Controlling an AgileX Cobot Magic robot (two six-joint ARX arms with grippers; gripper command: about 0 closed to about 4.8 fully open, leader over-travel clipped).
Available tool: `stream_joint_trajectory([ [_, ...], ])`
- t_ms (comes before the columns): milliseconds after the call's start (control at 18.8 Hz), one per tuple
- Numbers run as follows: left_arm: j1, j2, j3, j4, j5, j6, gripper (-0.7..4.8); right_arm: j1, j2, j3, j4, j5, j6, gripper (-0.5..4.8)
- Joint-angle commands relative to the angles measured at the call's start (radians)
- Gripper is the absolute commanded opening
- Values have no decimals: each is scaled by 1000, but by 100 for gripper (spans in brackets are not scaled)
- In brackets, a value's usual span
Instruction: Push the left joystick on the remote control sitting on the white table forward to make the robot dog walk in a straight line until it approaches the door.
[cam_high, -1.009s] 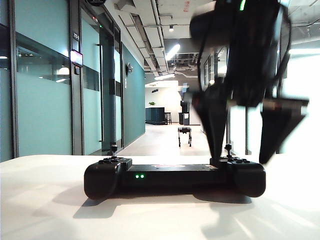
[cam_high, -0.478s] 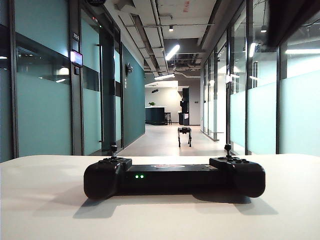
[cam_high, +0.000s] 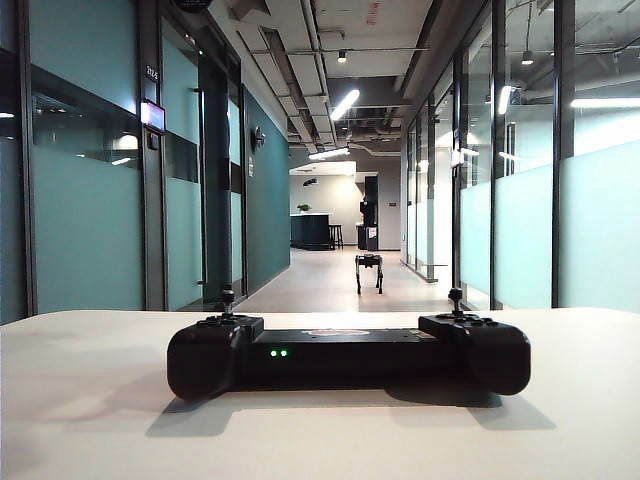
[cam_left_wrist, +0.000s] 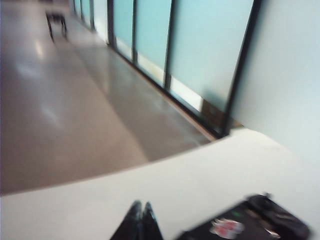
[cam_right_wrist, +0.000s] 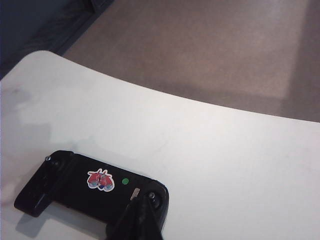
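Note:
The black remote control (cam_high: 348, 355) lies on the white table (cam_high: 90, 420), two green lights lit. Its left joystick (cam_high: 228, 296) stands upright, and so does the right stick (cam_high: 456, 297). The robot dog (cam_high: 369, 270) stands far down the corridor. Neither gripper shows in the exterior view. My left gripper (cam_left_wrist: 141, 206) is shut and empty, blurred, above the table beside the remote control (cam_left_wrist: 250, 222). My right gripper (cam_right_wrist: 141, 201) is shut and empty, high over the remote control's (cam_right_wrist: 90, 187) right end. Which door is meant I cannot tell.
Teal glass walls (cam_high: 90, 200) with dark frames line the corridor on the left, and frosted glass panels (cam_high: 600, 220) line it on the right. The table's far edge (cam_right_wrist: 200, 102) drops to the grey corridor floor (cam_right_wrist: 210, 45).
The right gripper, open over the remote's right end a second ago, has risen out of the exterior view and shut. Remote and robot dog have not moved.

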Motion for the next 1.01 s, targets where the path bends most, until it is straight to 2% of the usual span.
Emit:
stream_joint_trajectory([
  [53,0,2,-51,55,-129,21,-5,-1,-9,4,18,5,-3,-5],
  [213,0,2,-87,105,-149,21,-5,-1,-9,4,18,5,-3,-5],
  [584,6,-15,-101,125,-163,21,-5,-1,-9,4,18,5,-3,-5],
  [850,169,-143,-164,119,-93,22,-5,-1,-9,4,18,5,-3,-5],
  [1009,266,-192,-198,116,-46,58,-5,-1,-8,4,18,5,-3,-5],
])
